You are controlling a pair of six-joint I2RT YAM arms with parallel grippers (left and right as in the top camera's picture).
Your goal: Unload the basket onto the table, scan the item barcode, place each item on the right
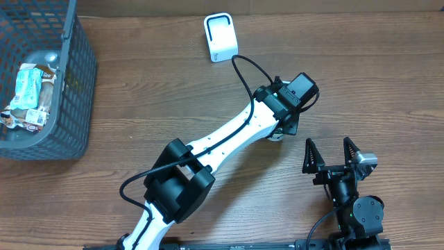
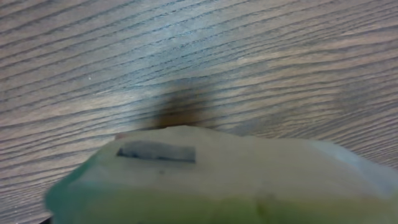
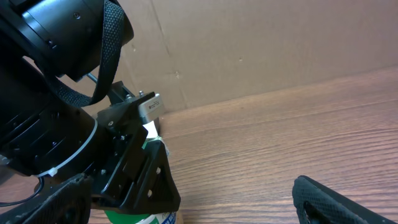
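Wooden counter (image 1: 139,90): left jaws pinch the pale-green item (image 2: 236,180) right of centre, right jaws spread nearby; a skewed hold could turn its barcode away from the far white scanner (image 1: 220,37)

A grey basket (image 1: 78,76) holding packets (image 1: 31,94) sits at the left of the wooden surface (image 1: 152,90); a white scanner (image 1: 220,38) stands at top centre; the left gripper (image 1: 281,129) covers a pale item (image 1: 276,137); the right gripper (image 1: 331,154), nearby, is spread wide and holds nothing.
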